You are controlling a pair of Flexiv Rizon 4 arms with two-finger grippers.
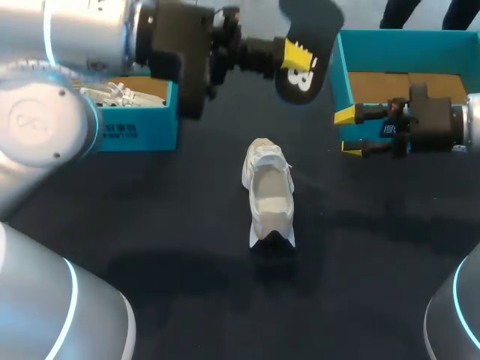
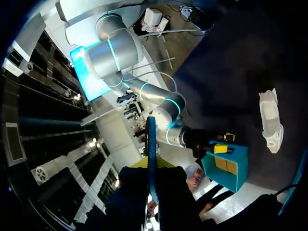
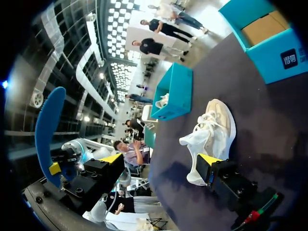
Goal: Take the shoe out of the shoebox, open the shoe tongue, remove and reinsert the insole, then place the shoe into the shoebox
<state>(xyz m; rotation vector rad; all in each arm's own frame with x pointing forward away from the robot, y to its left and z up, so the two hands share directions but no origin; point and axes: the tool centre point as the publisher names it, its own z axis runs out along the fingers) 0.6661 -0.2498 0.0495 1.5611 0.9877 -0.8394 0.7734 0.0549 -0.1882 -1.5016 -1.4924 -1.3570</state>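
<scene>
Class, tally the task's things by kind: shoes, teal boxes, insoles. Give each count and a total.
Shoes: 2 (table shoe, boxed shoe)
Teal boxes: 2 (left box, right box)
Insoles: 1 (insole, in left gripper)
Total: 5

Insole (image 1: 324, 28): upper end cut off by head view's top edge; hides far finger of left gripper (image 1: 300, 56) clamping it. Left shoebox (image 1: 139, 129), tabletop's (image 1: 150, 225) far left corner: covered by left arm (image 1: 75, 45); second shoe (image 1: 120, 94) inside only partly seen. Right shoebox (image 1: 405, 49), far right corner: cut off at edge, front behind right arm (image 1: 442, 120).
</scene>
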